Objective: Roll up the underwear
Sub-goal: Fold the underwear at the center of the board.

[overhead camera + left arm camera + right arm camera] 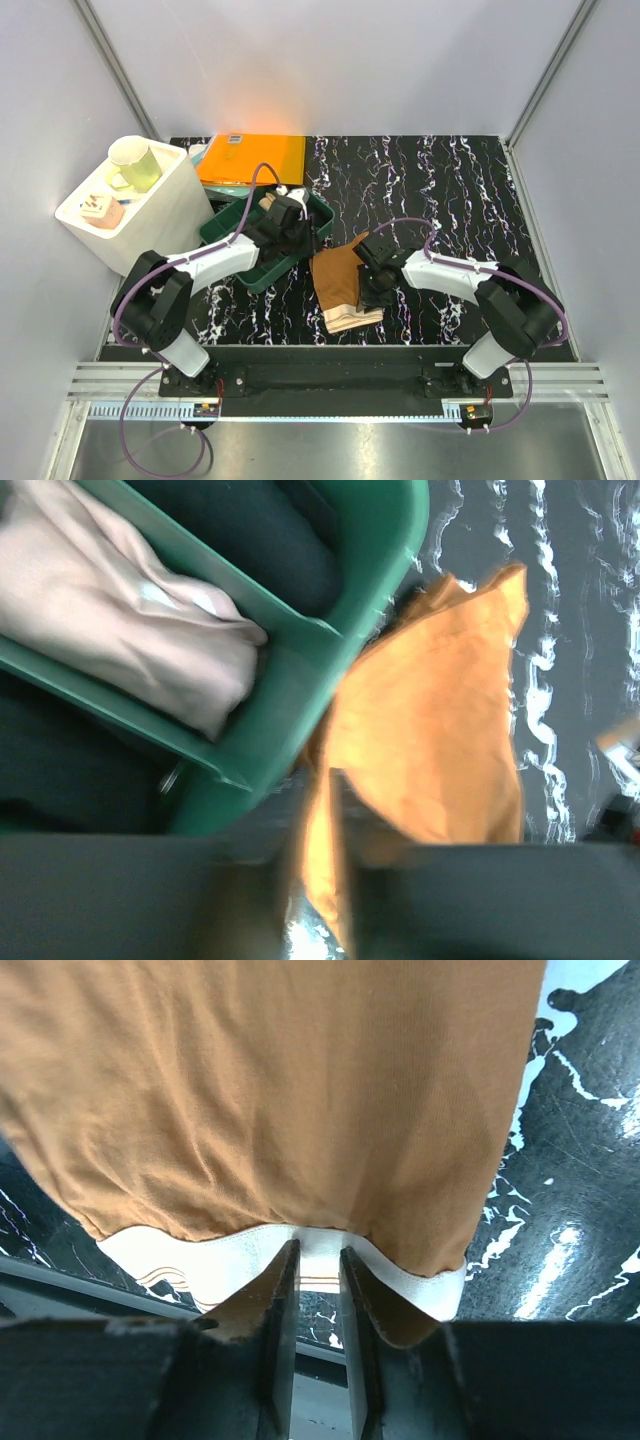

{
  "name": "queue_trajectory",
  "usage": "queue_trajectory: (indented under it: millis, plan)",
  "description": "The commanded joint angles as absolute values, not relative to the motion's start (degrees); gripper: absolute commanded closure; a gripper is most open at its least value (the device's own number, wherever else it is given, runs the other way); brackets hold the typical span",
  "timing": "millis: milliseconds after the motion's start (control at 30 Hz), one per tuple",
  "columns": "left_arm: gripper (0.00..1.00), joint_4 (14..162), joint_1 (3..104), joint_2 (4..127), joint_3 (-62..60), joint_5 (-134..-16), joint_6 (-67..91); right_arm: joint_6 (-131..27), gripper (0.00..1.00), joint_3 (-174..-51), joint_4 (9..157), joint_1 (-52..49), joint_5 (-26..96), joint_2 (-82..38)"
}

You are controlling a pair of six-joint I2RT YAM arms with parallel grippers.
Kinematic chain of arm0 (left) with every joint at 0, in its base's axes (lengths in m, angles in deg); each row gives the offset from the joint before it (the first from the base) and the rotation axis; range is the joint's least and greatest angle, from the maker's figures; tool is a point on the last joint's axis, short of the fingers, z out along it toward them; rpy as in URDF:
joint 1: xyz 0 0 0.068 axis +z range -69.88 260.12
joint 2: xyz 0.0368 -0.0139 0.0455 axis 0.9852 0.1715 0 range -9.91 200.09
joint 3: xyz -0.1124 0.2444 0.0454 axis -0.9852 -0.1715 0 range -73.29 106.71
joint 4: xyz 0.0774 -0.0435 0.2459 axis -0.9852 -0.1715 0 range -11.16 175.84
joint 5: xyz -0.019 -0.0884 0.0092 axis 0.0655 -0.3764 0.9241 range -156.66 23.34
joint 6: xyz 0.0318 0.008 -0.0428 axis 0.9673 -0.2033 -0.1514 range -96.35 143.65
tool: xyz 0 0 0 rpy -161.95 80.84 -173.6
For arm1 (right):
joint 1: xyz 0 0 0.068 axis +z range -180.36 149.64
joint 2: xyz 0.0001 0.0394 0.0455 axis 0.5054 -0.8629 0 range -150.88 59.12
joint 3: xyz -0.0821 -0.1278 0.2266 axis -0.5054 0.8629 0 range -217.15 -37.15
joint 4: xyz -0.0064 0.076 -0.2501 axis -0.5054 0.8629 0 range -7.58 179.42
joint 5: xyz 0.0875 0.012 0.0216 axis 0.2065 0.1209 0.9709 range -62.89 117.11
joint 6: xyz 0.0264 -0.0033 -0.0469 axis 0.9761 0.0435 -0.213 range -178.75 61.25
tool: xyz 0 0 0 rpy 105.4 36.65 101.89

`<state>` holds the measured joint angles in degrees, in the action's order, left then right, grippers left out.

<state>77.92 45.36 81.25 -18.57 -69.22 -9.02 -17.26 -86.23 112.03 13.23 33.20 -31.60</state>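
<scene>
Underwear of soft brown fabric (338,275) lies on the black marbled table (450,190), toward 6 o'clock, its pale waistband (355,320) nearest the arms. The right claw (318,1252), at the cloth's 3 o'clock, is clamped on that waistband. The left claw (293,228) hovers over a green plastic tray (250,270) at 10 o'clock; its view is too blurred to tell whether its jaws are apart.

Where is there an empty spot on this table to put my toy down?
The bare black marbled tabletop at the back right, between the brown fabric underwear and the right wall. The left is crowded: green plastic bin, orange flat folder, white box.
</scene>
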Motion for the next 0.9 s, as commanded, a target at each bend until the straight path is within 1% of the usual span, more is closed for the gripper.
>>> queue_trajectory:
  millis: [0, 33, 67, 133, 167, 200, 333, 400, 533, 700, 733, 800, 867]
  plan:
    - [0.47, 76.88, 45.32, 76.85, -16.69, -71.4, -9.75, -17.27, 0.69, -85.48, 111.34, 13.15, 30.19, -32.29]
    - [0.4, 76.35, 44.8, 76.06, -16.86, -71.4, -10.36, -17.36, 0.67, -85.57, 111.34, 13.15, 30.54, -31.85]
    - [0.29, 75.74, 44.44, 74.05, -16.86, -71.23, -10.63, -17.53, 0.62, -85.75, 111.42, 13.15, 30.89, -30.54]
    - [0.24, 73.89, 43.22, 70.54, -17.65, -69.65, -11.68, -17.71, 0.57, -86.1, 111.86, 13.15, 31.68, -27.74]
    - [0.23, 72.76, 42.69, 69.29, -18.09, -68.43, -12.21, -17.88, 0.51, -86.62, 112.65, 13.06, 31.86, -26.59]
    - [0.23, 72.66, 42.07, 67.98, -19.31, -68.07, -13.43, -18.06, 0.48, -86.89, 113.26, 13.15, 31.95, -25.36]
    - [0.24, 72.13, 37.6, 62.62, -21.87, -67.19, -16.43, -19.46, 0.39, -88.12, 116.34, 13.06, 30.46, -18.68]
    - [0.25, 71.6, 35.84, 61.64, -23.36, -66.83, -18.09, -20.08, 0.36, -88.3, 118.19, 12.62, 29.14, -17.26]
    - [0.26, 71.6, 31.36, 60.14, -26.87, -63.23, -22.4, -22.01, 0.32, -86.19, 118.46, 9.82, 28.52, -17.16]
    - [0.29, 72.48, 28.28, 60.58, -30.74, -60.77, -27.14, -23.16, 0.3, -83.38, 116.26, 8.4, 29.05, -19.45]
    - [0.32, 73.09, 28.1, 60.58, -31.27, -60.59, -27.68, -23.33, 0.3, -82.68, 115.39, 8.05, 29.05, -20.24]
    - [0.35, 73.62, 27.57, 61.1, -32.5, -60.42, -28.82, -23.51, 0.3, -81.89, 114.42, 7.7, 29.31, -20.86]
    - [0.42, 74.59, 27.3, 61.46, -33.12, -60.24, -29.44, -23.68, 0.32, -81.18, 113.19, 7.17, 29.66, -21.74]
